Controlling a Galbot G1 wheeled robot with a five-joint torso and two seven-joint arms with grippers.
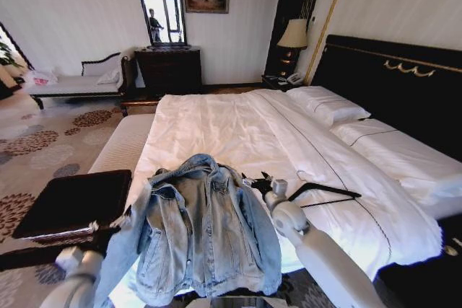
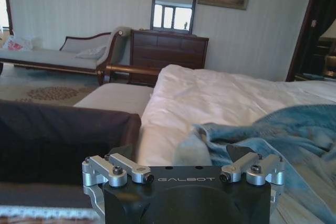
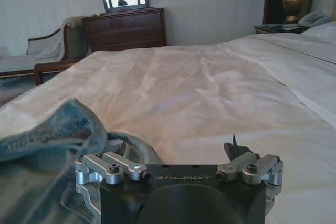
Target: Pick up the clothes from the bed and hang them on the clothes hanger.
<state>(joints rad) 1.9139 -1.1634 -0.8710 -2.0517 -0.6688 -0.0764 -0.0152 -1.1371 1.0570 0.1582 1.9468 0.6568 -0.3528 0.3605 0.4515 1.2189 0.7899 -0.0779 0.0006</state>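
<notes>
From the head camera, the light-blue denim jacket (image 1: 198, 229) is lying spread out, front up, on the near end of the white bed (image 1: 238, 131), its collar pointing toward the far side and its hem hanging at the near edge. The black clothes hanger (image 1: 325, 192) is resting on the duvet just right of the jacket, apart from it. The right gripper (image 1: 261, 182) is hovering at the jacket's right shoulder, between jacket and hanger, while the left gripper (image 1: 115, 227) is sitting low by the jacket's left sleeve, next to a dark bench (image 1: 72, 203) beside the bed. In the left wrist camera, the left gripper (image 2: 181, 156) is showing its fingers spread wide apart, holding nothing, with the jacket (image 2: 273, 140) lying crumpled on the sheet just ahead and to one side, and the dark bench (image 2: 58, 135) on the other. In the right wrist camera, the right gripper (image 3: 178, 150) is likewise standing with its fingers parted and empty, the jacket's denim (image 3: 47, 150) bunching beside and partly under one finger (image 3: 231, 148).
</notes>
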